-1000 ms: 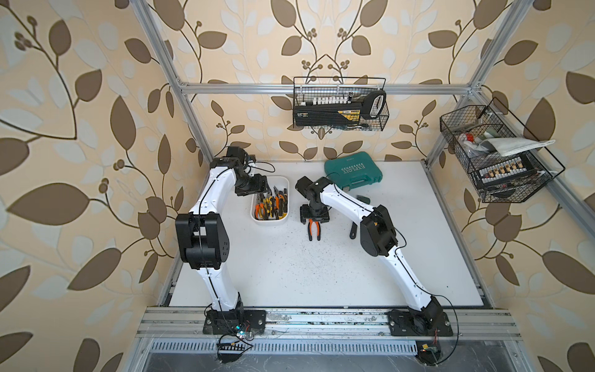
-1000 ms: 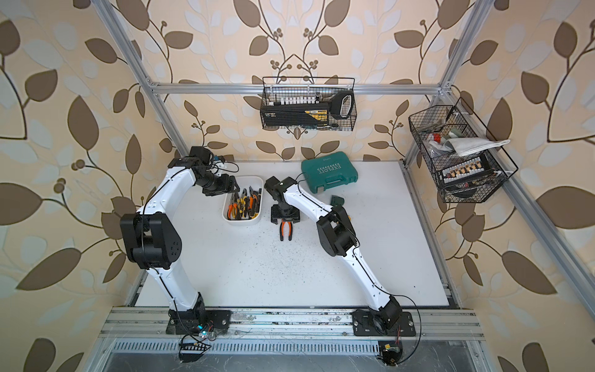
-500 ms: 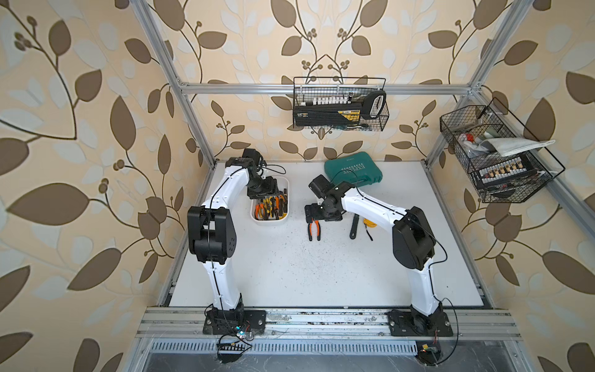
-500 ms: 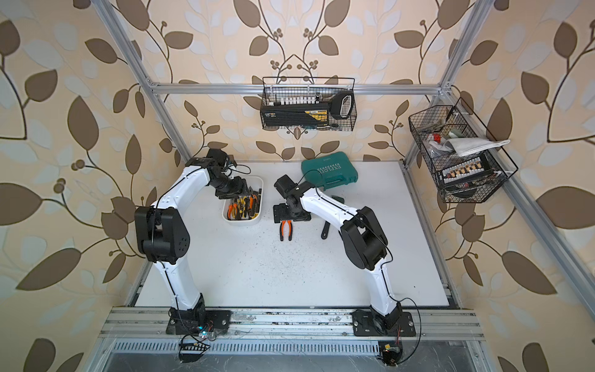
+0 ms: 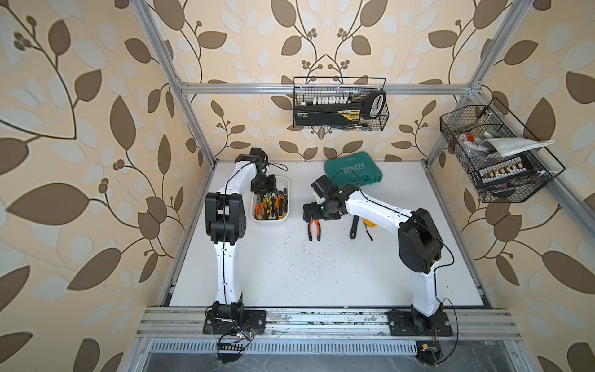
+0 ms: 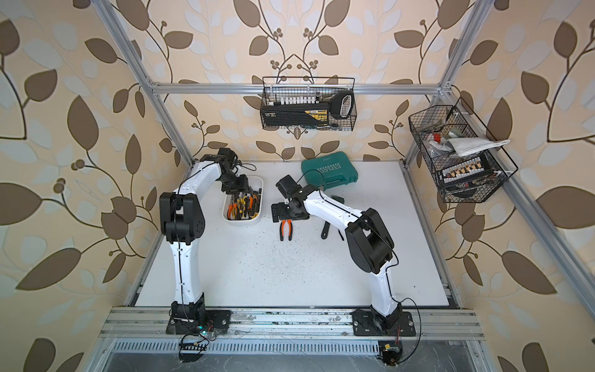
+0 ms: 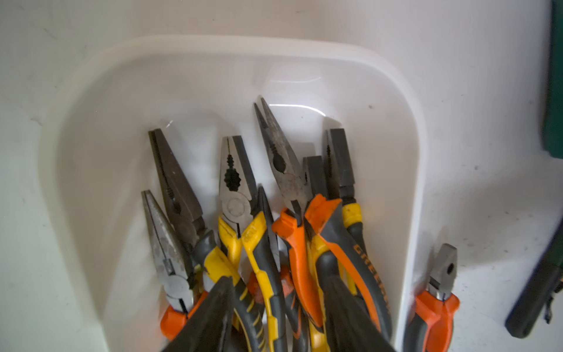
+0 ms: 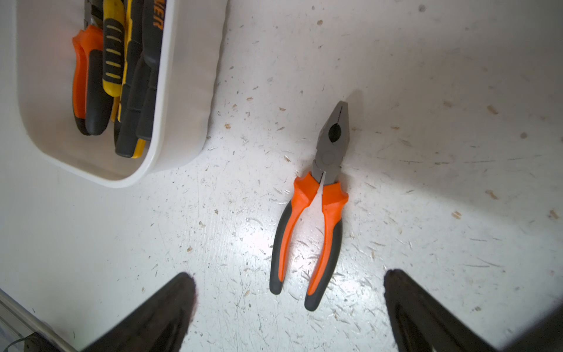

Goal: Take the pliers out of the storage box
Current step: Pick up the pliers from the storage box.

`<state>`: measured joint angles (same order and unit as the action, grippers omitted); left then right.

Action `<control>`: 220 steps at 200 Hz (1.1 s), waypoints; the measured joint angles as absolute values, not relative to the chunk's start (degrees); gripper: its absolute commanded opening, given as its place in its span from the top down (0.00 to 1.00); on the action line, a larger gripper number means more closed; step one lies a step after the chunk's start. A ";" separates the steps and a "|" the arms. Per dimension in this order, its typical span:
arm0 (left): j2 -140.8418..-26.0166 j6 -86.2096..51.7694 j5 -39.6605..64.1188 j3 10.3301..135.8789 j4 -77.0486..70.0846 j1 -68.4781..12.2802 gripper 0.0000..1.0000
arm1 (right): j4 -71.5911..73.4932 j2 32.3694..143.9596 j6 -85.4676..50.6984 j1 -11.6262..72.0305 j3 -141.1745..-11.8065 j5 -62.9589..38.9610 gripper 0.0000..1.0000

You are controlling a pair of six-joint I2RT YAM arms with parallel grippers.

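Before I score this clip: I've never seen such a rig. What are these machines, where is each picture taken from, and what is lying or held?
Two white robot arms, each ending in a two-fingered gripper, stand at a white table. Both top views look down from separate overhead cameras; the other two come from cameras on the wrists. The left gripper is above the storage box, its part-open fingers over handles of the pliers piled there; it grips none. The right gripper hangs open above one orange-handled pair lying on the table, holding nothing. Nearby lie a green tool case, a dark wrench and a yellow tape measure.
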<state>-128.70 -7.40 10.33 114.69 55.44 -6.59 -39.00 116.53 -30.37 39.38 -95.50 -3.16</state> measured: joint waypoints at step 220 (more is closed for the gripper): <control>-140.27 0.03 11.14 122.41 52.69 -5.19 0.69 | -35.64 117.84 -29.91 39.20 -97.62 -9.72 0.00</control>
<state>-140.27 0.03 11.14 122.41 52.69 -5.19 -35.64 117.84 -29.91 39.20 -97.62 -9.72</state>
